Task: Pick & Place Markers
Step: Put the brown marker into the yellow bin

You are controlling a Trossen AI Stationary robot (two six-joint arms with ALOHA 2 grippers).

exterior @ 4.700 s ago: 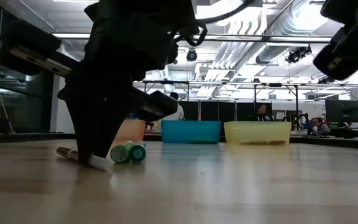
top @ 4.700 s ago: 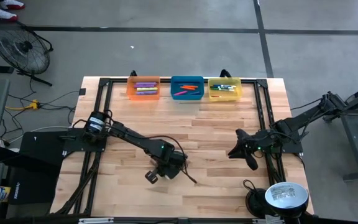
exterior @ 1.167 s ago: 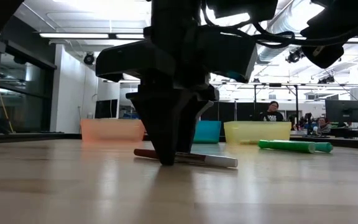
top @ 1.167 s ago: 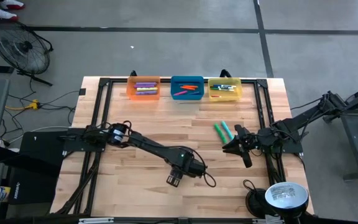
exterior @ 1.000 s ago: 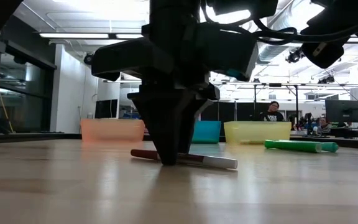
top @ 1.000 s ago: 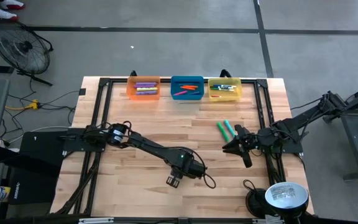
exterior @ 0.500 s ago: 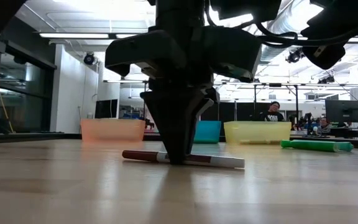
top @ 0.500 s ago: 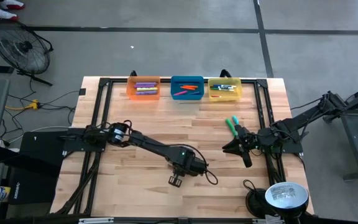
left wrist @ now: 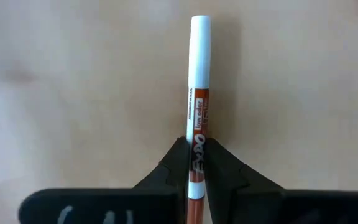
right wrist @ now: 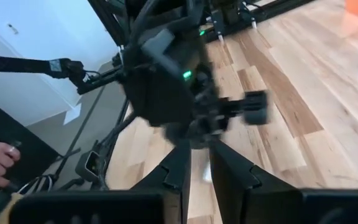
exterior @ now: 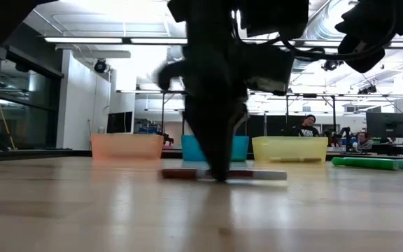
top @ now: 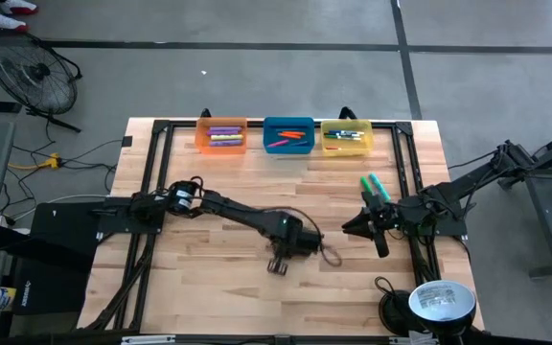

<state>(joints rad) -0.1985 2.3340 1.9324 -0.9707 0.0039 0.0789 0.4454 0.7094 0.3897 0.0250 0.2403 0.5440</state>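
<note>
Since the prior frame, left gripper (left wrist: pixel 196 163) lifted the marker (left wrist: pixel 198 118); fingers clenched mid-barrel; light, stiff, slippery. Right gripper (right wrist: pixel 199 163) closed, empty.

Left arm stretched toward counter middle, left gripper (left wrist: pixel 197 163) pointing down, fingers (left wrist: pixel 178 160) clamped. Right gripper (top: pixel 364 224) low at right edge, fingers near-closed.

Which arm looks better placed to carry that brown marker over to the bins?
The left: its gripper is already shut on the brown marker. The right gripper waits at the table's right edge.
</note>
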